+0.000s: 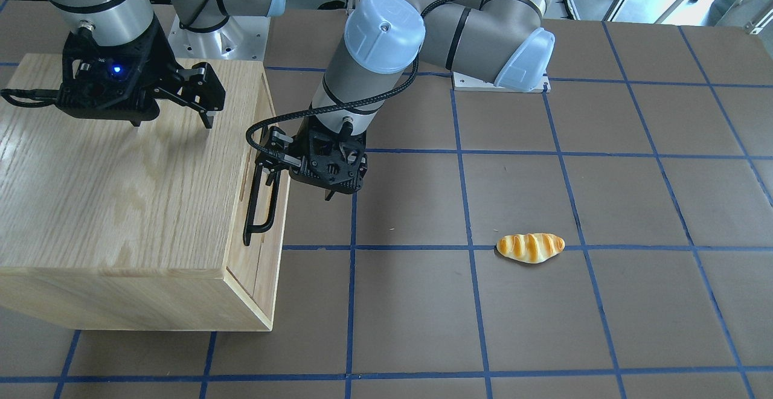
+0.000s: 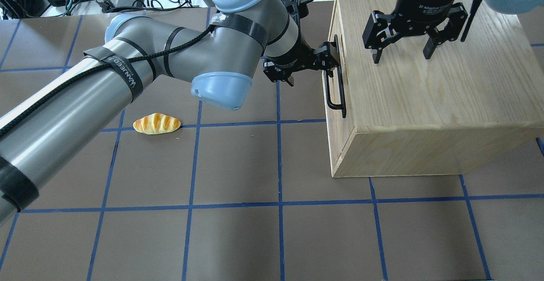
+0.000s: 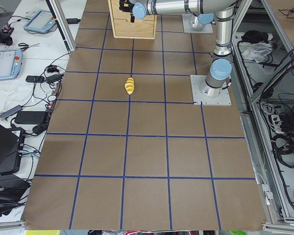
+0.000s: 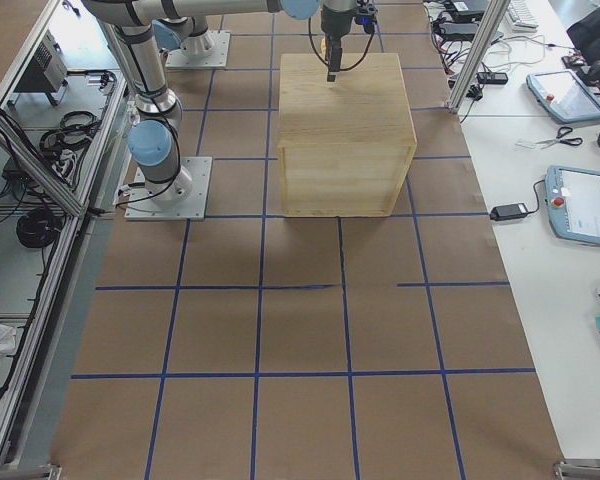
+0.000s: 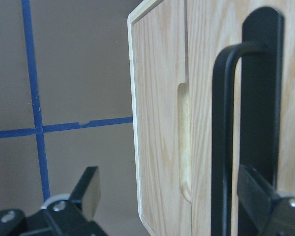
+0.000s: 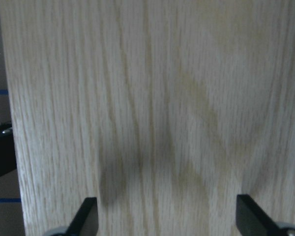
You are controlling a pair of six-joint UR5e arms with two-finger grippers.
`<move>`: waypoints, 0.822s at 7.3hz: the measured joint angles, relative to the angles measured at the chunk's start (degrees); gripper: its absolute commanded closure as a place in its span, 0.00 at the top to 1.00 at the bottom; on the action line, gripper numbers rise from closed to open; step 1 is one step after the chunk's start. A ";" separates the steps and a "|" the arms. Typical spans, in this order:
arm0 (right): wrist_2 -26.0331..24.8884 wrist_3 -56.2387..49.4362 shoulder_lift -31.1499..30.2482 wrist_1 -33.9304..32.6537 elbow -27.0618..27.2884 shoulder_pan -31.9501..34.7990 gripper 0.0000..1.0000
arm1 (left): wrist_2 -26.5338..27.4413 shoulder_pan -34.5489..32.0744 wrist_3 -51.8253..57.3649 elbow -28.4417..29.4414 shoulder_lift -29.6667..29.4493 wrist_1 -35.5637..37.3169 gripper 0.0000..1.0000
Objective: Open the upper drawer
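The upper drawer (image 5: pixel 201 73) has a light oak front that sits flush in the oak cabinet (image 2: pixel 425 102). Its long black bar handle (image 2: pixel 335 98) runs along the front; it also shows in the front-facing view (image 1: pixel 258 212) and close up in the left wrist view (image 5: pixel 222 147). My left gripper (image 2: pixel 329 62) is open at the handle's far end, one finger (image 5: pixel 88 189) off to one side and the other (image 5: pixel 265 196) just past the bar. My right gripper (image 2: pixel 401 56) is open and empty, hovering over the cabinet top.
A toy bread roll (image 2: pixel 156 123) lies on the brown mat with blue grid lines, well away from the cabinet. The left arm's elbow (image 2: pixel 221 89) hangs over the table's middle. The right wrist view shows mostly the cabinet's top (image 6: pixel 162 98).
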 measured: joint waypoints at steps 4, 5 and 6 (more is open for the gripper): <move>0.00 0.01 0.00 0.00 -0.01 0.00 1.00 | 6.50 0.01 2.52 0.05 0.12 1.34 1.00; 0.00 0.01 0.00 0.00 0.00 0.00 1.00 | 6.93 0.08 2.73 0.08 0.32 1.32 1.00; 0.00 0.05 0.00 0.00 0.01 0.00 1.00 | 7.05 0.22 2.80 0.11 0.64 1.22 1.00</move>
